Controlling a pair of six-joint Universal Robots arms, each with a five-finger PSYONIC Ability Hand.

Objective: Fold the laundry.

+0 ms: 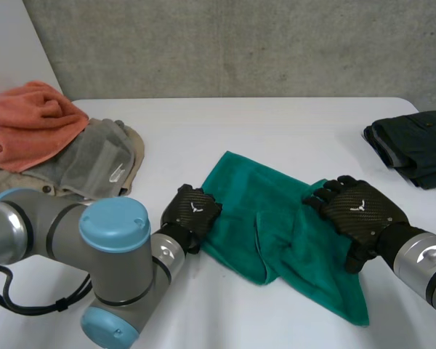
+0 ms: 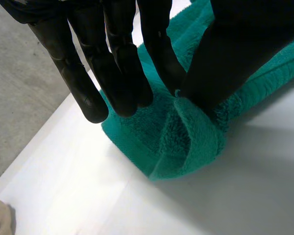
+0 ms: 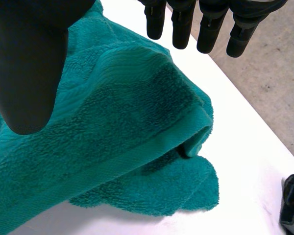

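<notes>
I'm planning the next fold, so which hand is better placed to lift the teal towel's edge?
Left, probably. The left hand pinches a bunched corner of the teal towel between thumb and fingers; the right hand sits open over the opposite edge, gripping nothing.

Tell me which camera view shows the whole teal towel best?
The head view: the teal towel lies there with nearly its full outline, left hand and right hand at opposite edges. The left wrist view gives a bunched corner at that hand; the right wrist view gives a folded edge under its palm.
</notes>
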